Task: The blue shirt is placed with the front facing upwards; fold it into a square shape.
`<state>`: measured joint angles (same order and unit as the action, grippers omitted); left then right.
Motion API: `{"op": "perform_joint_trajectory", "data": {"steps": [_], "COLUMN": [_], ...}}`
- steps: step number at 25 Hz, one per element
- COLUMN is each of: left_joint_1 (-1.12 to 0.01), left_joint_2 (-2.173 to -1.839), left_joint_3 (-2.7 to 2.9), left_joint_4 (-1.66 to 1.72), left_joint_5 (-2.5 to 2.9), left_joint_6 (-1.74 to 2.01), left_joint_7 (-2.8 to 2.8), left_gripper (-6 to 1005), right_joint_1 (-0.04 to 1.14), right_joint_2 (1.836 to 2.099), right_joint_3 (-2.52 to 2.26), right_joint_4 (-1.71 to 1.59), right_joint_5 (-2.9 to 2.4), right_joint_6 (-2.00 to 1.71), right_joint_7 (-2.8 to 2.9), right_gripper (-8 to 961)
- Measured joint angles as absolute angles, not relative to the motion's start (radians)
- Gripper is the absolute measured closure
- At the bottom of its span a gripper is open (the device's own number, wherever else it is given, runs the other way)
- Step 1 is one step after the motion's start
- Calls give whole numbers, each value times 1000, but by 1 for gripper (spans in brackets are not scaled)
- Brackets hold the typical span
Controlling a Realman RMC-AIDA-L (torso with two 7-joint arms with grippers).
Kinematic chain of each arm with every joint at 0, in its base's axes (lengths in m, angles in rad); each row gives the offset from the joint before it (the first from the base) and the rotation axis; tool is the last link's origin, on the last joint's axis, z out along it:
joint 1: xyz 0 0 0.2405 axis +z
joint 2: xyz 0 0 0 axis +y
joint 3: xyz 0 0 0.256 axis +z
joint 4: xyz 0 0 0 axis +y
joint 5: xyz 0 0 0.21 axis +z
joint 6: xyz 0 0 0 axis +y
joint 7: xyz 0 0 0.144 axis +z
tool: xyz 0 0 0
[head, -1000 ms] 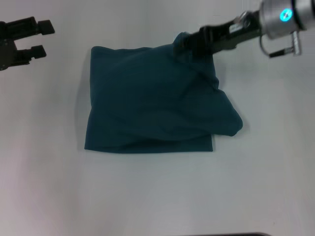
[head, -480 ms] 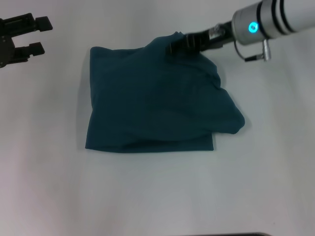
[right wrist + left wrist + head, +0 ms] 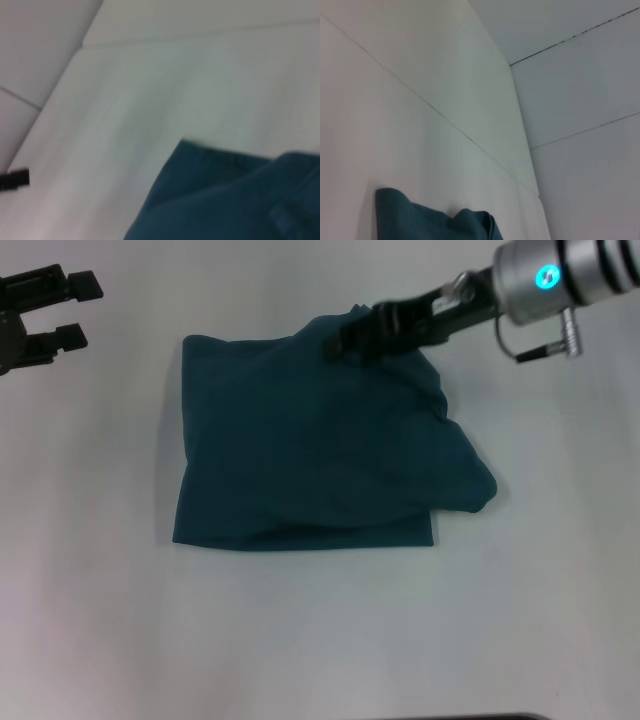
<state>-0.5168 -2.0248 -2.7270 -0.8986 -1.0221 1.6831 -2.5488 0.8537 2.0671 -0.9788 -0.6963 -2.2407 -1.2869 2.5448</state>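
The blue shirt (image 3: 300,460) lies folded into a rough square on the white table, with a loose bulge of cloth sticking out at its right side (image 3: 470,480). My right gripper (image 3: 347,340) is over the shirt's far right corner, open above a raised fold of the cloth there. My left gripper (image 3: 82,310) hangs open at the far left, clear of the shirt. A far corner of the blue shirt (image 3: 435,222) shows in the left wrist view. The right wrist view holds the blue shirt (image 3: 225,205) close up.
White table (image 3: 320,640) surrounds the shirt on all sides. White wall panels (image 3: 570,100) rise behind the table. A dark bit of the other arm (image 3: 13,180) shows at the edge of the right wrist view.
My right gripper has moved left along the shirt's far edge, still open. The left arm has drifted slightly left.
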Motion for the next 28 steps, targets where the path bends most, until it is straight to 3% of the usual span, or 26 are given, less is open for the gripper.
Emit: {"op": "perform_joint_trajectory", "data": {"steps": [17,28], "left_joint_1": [-512,-512], "left_joint_2": [-2023,-2023], "left_joint_3": [-2727,-2727], "left_joint_4": [-893,-889], "left_joint_5": [-1040,-1040], "left_joint_6": [1683,1681], "left_joint_7": [-2549,-2549], "left_gripper": [152,152], "right_joint_1": [902,866], "right_joint_2": [2084,2047], "right_joint_3": [-1162,-1093], "right_joint_4": [-546,-602], "right_joint_5": [-2246,-2247], "right_joint_6": [-1017,-936], "right_joint_7": [2543,2545], "right_gripper": [249,254]}}
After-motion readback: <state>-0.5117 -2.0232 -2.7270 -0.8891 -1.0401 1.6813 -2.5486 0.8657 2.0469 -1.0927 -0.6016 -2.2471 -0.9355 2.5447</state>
